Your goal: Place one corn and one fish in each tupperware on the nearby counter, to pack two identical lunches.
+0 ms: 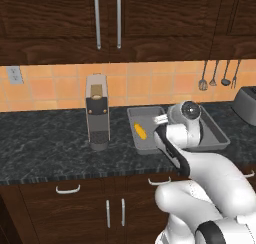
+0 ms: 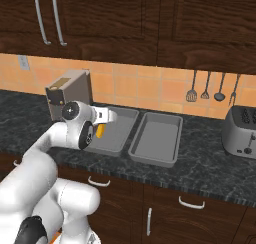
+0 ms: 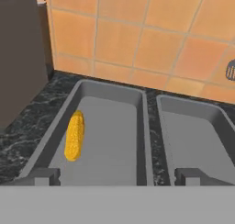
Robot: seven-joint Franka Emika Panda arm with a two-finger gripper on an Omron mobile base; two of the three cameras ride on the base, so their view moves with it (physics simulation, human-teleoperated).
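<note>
**One cob in the left tray, gripper wide and empty above it**

Nearest in the hand view, the gripper [image 3: 117, 176] shows two dark fingertips [image 3: 41, 176] set far apart at the bottom edge, spread wide with nothing between them. In both base views the arm's own wrist and forearm cover the fingers, so their spread cannot be read there.

Just beyond the fingertips lie two tupperware trays side by side on the black marbled counter [image 3: 27, 136]. The left tupperware [image 3: 143, 126] holds one corn [image 3: 74, 136], lying lengthwise against its left wall, a little ahead of the left fingertip and clear of it. The right tupperware [image 3: 160, 126] is cut off at the frame's right edge; the part that shows is bare.

From the left base view the arm hides the middle of both trays, leaving the cob [image 1: 140, 131] visible at the left tray's near-left side. From the right base view most of the cob shows just beside the wrist, below the hand.

Farther back stand the coffee machine [image 1: 97, 113], the orange tiled wall [image 3: 137, 30], hanging utensils [image 2: 205, 88] and a toaster [image 2: 242, 130], which is cut off at the right edge.
</note>
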